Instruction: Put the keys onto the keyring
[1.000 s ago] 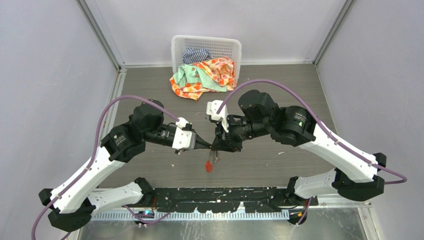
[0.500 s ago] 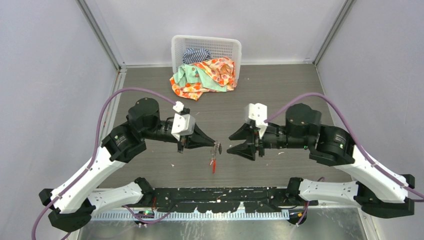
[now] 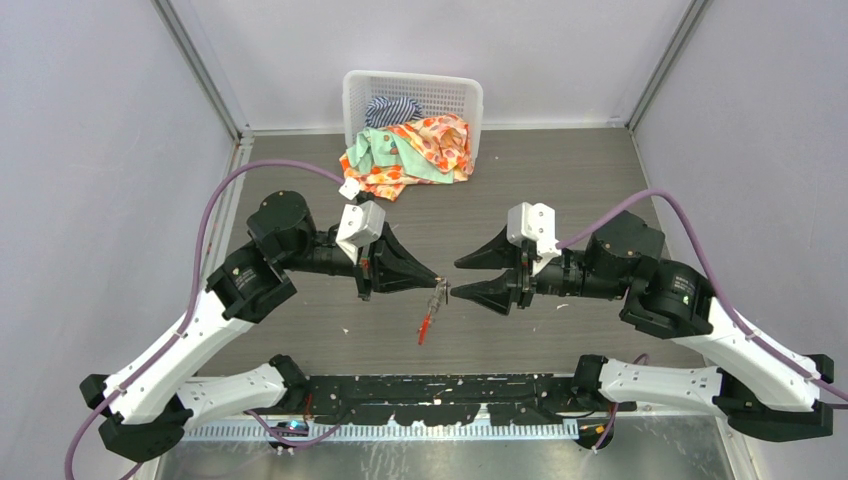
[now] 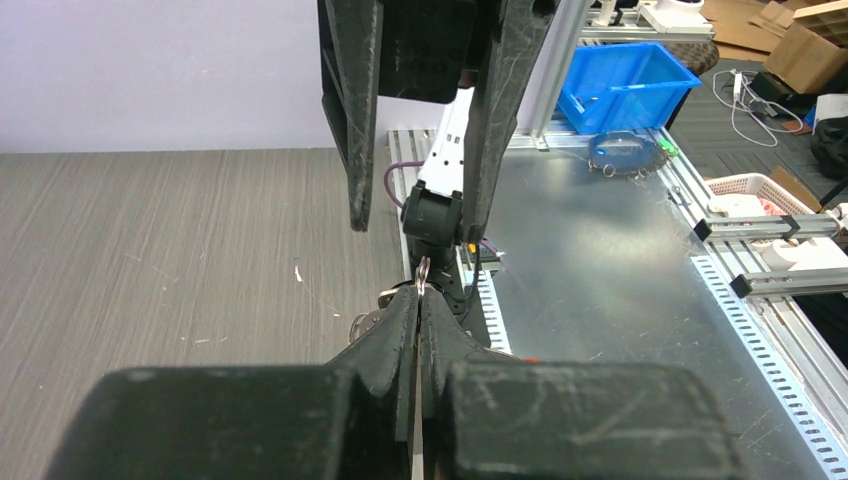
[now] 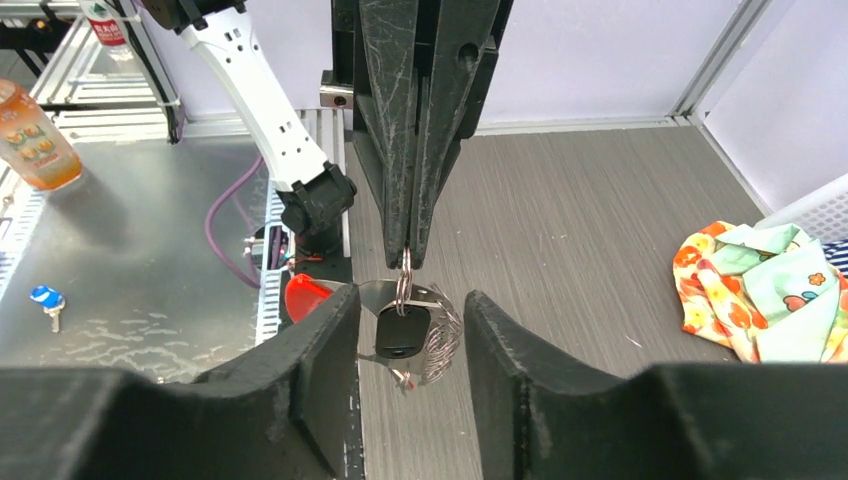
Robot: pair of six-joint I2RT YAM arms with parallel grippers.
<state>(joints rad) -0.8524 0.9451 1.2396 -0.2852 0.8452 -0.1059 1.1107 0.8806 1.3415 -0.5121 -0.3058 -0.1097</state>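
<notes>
The left gripper [image 3: 437, 282] has its jaws pressed tight on the top of the keyring [image 5: 404, 278], in the middle of the top view. The right gripper [image 3: 455, 279] faces it with its jaws spread apart, tips just beside the ring. A black-headed key [image 5: 402, 332], silvery pieces [image 5: 438, 348] and a red tag [image 3: 425, 328] hang from the ring over the grey table [image 3: 560, 180].

No legible text; right-arm sticker [image 3: 686, 284] perhaps lettered, too blurred.

Bright, even light; soft shadows
</notes>
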